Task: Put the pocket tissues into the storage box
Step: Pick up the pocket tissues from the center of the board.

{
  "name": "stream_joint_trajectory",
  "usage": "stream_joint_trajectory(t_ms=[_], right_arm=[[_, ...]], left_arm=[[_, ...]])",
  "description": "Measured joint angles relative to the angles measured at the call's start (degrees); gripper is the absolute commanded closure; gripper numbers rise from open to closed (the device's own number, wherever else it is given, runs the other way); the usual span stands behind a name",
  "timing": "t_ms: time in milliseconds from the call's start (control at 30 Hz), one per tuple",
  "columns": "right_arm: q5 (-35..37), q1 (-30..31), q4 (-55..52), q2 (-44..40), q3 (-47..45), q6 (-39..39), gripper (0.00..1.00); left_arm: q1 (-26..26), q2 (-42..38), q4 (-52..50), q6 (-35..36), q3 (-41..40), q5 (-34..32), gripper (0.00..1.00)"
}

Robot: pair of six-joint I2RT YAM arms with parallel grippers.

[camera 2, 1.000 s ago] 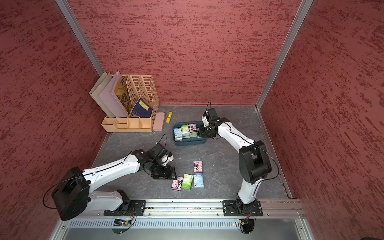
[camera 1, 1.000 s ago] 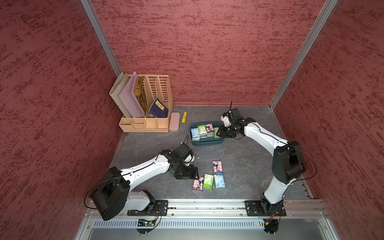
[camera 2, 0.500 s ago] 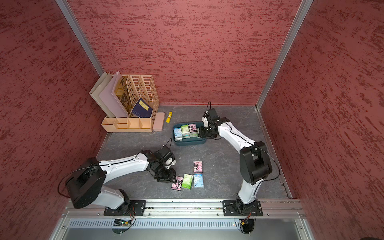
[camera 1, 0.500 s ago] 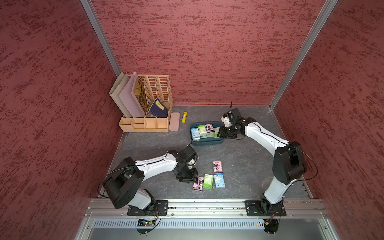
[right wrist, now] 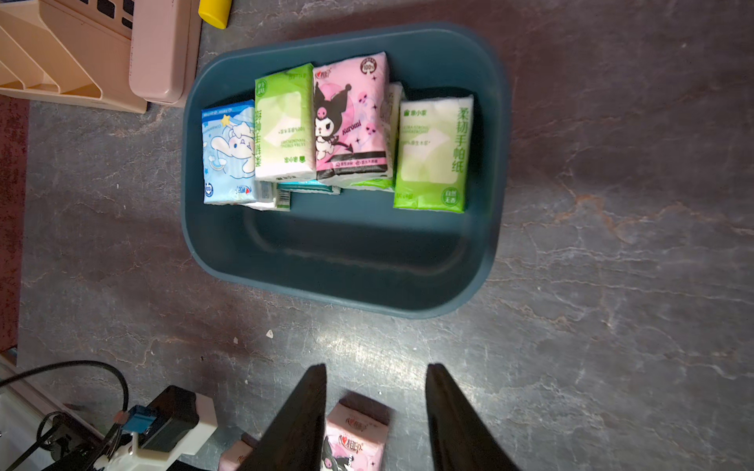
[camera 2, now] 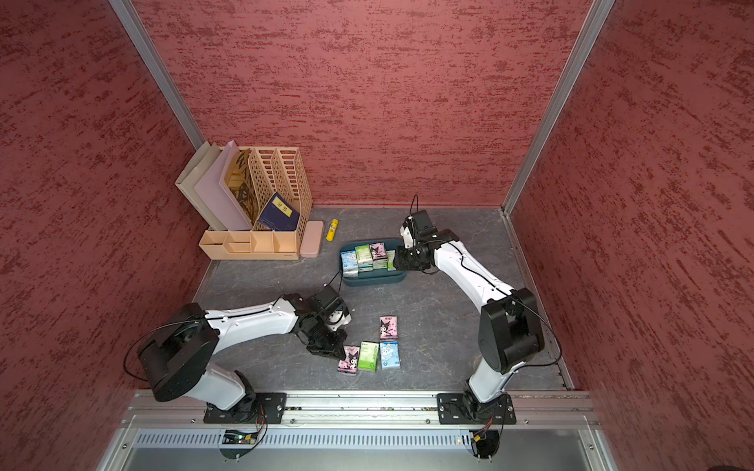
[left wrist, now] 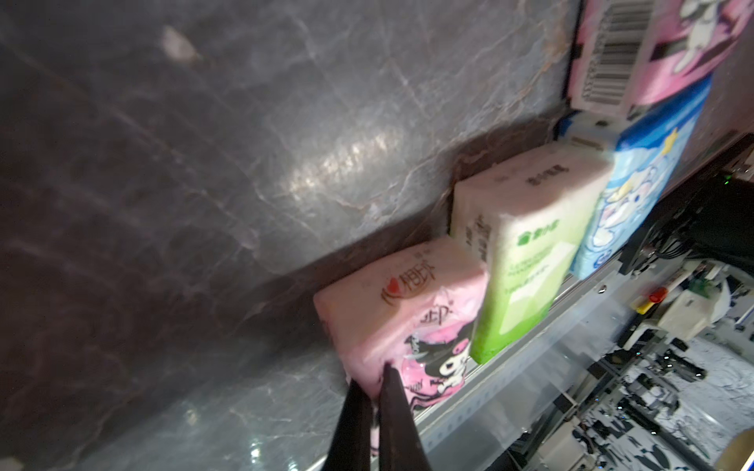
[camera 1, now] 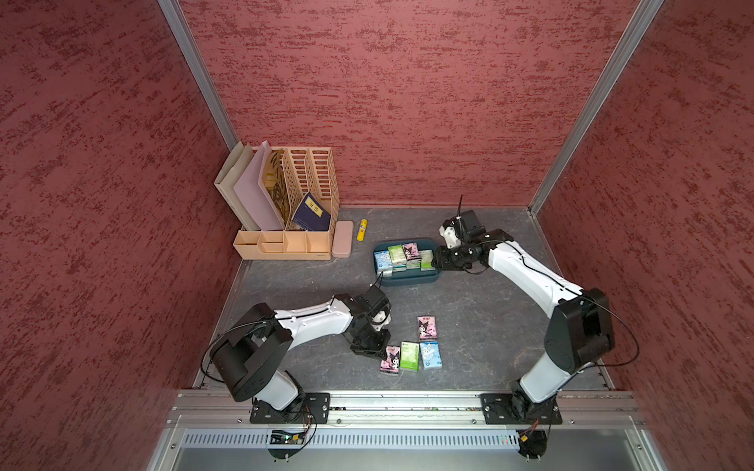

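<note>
The dark teal storage box (camera 1: 408, 280) (right wrist: 342, 285) holds several pocket tissues (camera 1: 402, 257) (right wrist: 351, 118) along its far side. Loose packs lie near the front: a pink one (camera 1: 390, 360) (left wrist: 408, 310), a green one (camera 1: 409, 356) (left wrist: 526, 261), a blue one (camera 1: 430, 354) and another pink one (camera 1: 427, 328). My left gripper (camera 1: 377, 351) (left wrist: 373, 379) is low at the first pink pack, shut on that pack's near corner. My right gripper (camera 1: 438, 259) (right wrist: 375, 371) hovers at the box's right end, open and holding nothing.
A beige slotted organiser (camera 1: 285, 240) stands at the back left, with a flat pink case (camera 1: 342, 238) and a yellow tube (camera 1: 362, 229) beside it. The metal front rail (camera 1: 387, 397) runs close in front of the loose packs.
My left gripper has come down to the pink pack and closed on its corner. The right arm has moved a little up and to the right.
</note>
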Motion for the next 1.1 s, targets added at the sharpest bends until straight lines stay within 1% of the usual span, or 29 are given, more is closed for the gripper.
stream_joint_trajectory(t_ms=[200,267,367,400,533,633,733,967,1100], right_arm=[[0.09,0.00,-0.13,-0.02,0.00,-0.02,0.55],[-0.04,0.00,0.02,-0.07,0.00,0.00,0.55],[-0.94,0.00,0.68,-0.22,0.00,0.02,0.55],[-1.51,0.00,1.03,-0.28,0.00,0.02,0.55],[-4.44,0.02,2.69,-0.59,0.00,0.50,0.53],[-7.52,0.07,4.42,-1.29,0.00,1.25,0.52],[-10.97,0.87,6.29,-2.27,0.04,1.90,0.51],[-16.79,4.94,9.64,-2.03,2.12,4.20,0.53],[-17.86,6.78,10.99,0.76,4.87,4.98,0.53]], left_arm=[[0.44,-0.66,0.00,0.02,-0.02,-0.55,1.00],[1.57,-1.97,0.02,0.17,-0.07,-1.33,1.00],[5.79,-6.16,0.63,0.79,-0.07,-2.16,1.00],[8.02,-7.98,1.14,1.16,0.20,-2.12,1.00],[15.13,-10.64,2.54,2.62,4.57,-1.75,1.00],[19.21,-9.22,4.79,3.45,9.92,-0.59,1.00],[21.14,-6.23,8.11,3.58,14.47,0.37,1.00],[21.44,0.70,14.75,2.12,19.91,2.84,1.00],[21.44,1.64,16.11,1.44,20.15,3.56,1.00]])
